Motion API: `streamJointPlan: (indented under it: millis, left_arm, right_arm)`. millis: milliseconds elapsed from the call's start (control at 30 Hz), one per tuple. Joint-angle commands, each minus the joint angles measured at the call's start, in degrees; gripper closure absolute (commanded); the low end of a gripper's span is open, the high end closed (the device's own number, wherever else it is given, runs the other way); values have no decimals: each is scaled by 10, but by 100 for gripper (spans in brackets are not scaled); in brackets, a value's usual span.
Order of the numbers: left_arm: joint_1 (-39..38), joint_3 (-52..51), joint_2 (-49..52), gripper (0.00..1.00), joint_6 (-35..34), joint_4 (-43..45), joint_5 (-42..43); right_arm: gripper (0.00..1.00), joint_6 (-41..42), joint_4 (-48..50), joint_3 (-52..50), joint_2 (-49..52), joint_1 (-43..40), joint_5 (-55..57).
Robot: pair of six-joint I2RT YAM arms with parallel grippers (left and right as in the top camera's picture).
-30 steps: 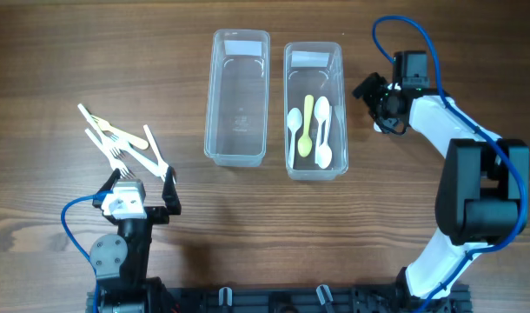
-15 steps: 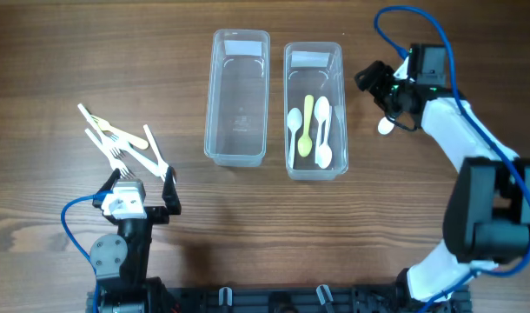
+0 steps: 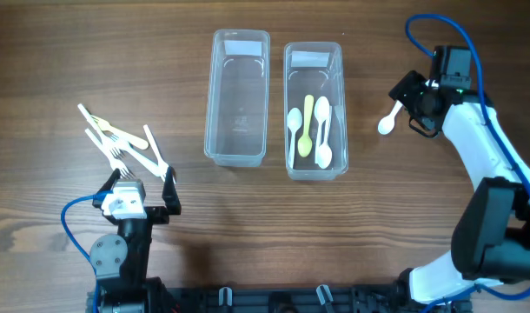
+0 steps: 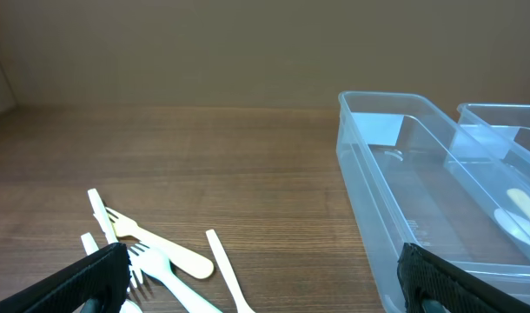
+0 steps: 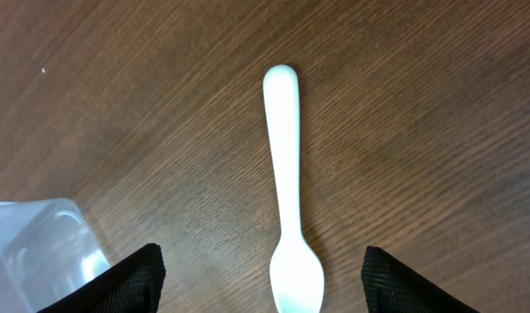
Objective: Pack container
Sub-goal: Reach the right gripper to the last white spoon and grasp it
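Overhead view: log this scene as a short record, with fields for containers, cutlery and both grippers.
left container: left clear plastic tub, empty
right container: right clear plastic tub, holding white plastic spoons and one yellow plastic spoon
stray item: loose white plastic spoon on the wooden table, right of both tubs
forks: pale plastic forks piled at the table's left
left gripper: open, beside the forks, holding nothing
right gripper: open, over the loose spoon, not gripping it

- Soft, even light falls from overhead; the wooden surface (image 3: 56,52) is bright, with only faint shadows.
- A mild sheen runs along the clear container (image 4: 369,165) rim in the left wrist view.
- The left end effector (image 4: 263,280) shows dark and blurred at five and seven o'clock.
- The white spoon (image 5: 287,174) is sharp and nearly washed out.
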Motion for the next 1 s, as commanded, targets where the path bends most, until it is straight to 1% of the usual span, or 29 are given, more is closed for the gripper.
streamJointPlan:
  millis: [0,233,333,367,433,500,667,867,967]
  left_arm:
    - [-3,-4,-4,0,11,2,1]
    - [-3,-4,-4,0,11,2,1]
    - [-3,-4,-4,0,11,2,1]
    - [-3,-4,-4,0,11,2,1]
    - [-3,-4,-4,0,11,2,1]
    - [-3,-4,-4,0,11,2,1]
    - [-3,-4,-4,0,11,2,1]
    - [-3,-4,-4,0,11,2,1]
    - [-3,-4,-4,0,11,2,1]
  right_arm:
    - [27,-17,10,-3,34,0,7]
    - [27,-47,23,-3,109,1,8]
    - [29,-49,24,-3,119,1,8]
    - [32,-48,24,-3,120,1,8]
    - [35,-49,26,-3,121,1,9]
    - [36,-59,31,-3,121,1,10]
    - [37,-117,50,-3,121,2,11]
    - [43,-117,64,-3,127,2,15]
    - [43,-117,67,-3,158,2,14]
